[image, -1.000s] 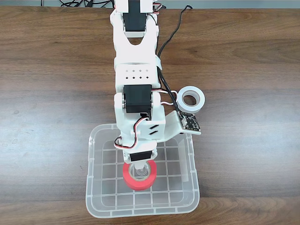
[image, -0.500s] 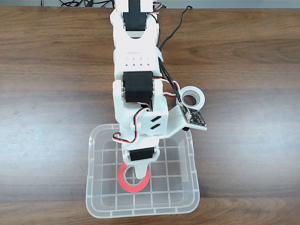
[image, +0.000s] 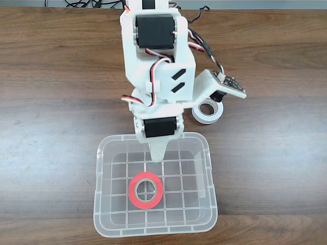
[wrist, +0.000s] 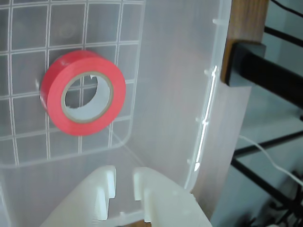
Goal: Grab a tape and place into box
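The red tape (image: 132, 190) lies flat on the grid bottom of the clear box (image: 98, 204), a little toward the near wall in the fixed view. My gripper (image: 156, 155) hangs above the box's far rim, well clear of the roll, with nothing in it. In the wrist view the tape (wrist: 53, 97) shows at upper left with its beige core facing up. My gripper (wrist: 124, 172) enters from the bottom edge there. Its white fingertips (wrist: 108, 176) stand almost together with only a slim slit between them. The box wall (wrist: 165, 94) rises to the right.
A white roll of tape (image: 204, 120) sits on the wooden table (image: 51, 102) just beyond the box's far right corner, partly under the arm's camera mount (image: 225, 84). Cables run along the table's far edge.
The arm has pulled back and up out of the box. The red tape, tilted in the gripper a second ago, now lies flat and free on the box bottom.
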Controlling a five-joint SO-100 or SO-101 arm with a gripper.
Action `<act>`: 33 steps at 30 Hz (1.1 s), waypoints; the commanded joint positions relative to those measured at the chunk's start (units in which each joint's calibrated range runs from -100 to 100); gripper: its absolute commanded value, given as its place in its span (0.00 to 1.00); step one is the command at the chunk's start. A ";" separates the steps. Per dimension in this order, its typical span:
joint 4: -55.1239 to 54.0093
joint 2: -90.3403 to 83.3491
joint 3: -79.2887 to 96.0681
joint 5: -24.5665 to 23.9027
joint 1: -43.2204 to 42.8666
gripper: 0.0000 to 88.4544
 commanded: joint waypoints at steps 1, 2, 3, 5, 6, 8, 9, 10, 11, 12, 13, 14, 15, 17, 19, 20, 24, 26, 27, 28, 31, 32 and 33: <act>1.19 -16.10 3.29 0.00 -0.36 0.02; 1.19 -18.76 5.66 0.00 -0.43 0.02; 1.19 -21.09 7.85 -0.11 -0.43 0.02; 1.19 -26.32 13.28 -0.16 -0.43 0.02; 1.19 -29.29 16.52 -0.21 -0.43 0.02; 1.19 -35.25 23.62 -0.21 -0.43 0.02; 1.19 -38.22 27.21 -0.21 -0.43 0.02; 1.19 -41.68 31.68 -0.27 -0.43 0.02; 1.19 -44.74 35.97 -0.27 -0.51 0.02; 1.19 -47.88 40.52 -0.32 -0.51 0.02; 1.19 -51.50 45.61 -0.37 -0.51 0.02; 1.19 -54.64 50.16 -0.37 -0.51 0.02; 1.19 -58.18 55.24 -0.42 -0.51 0.02; 1.19 -64.69 64.44 -0.42 -0.43 0.02; 1.19 -70.32 72.94 -0.53 -0.43 0.02; 0.84 -72.50 76.62 -0.90 -0.43 0.02; -6.95 -82.55 94.93 -0.95 -0.43 0.02; -11.66 -87.14 104.21 -0.90 -0.43 0.02; -14.48 -89.63 109.29 -0.85 -0.43 0.02; -16.96 -91.64 113.94 -0.79 -0.43 0.02; -24.33 -98.24 128.57 -0.53 -0.43 0.02; -26.90 -100.41 132.86 -0.79 -0.43 0.02; -29.64 -102.75 137.15 -0.95 -0.43 0.02</act>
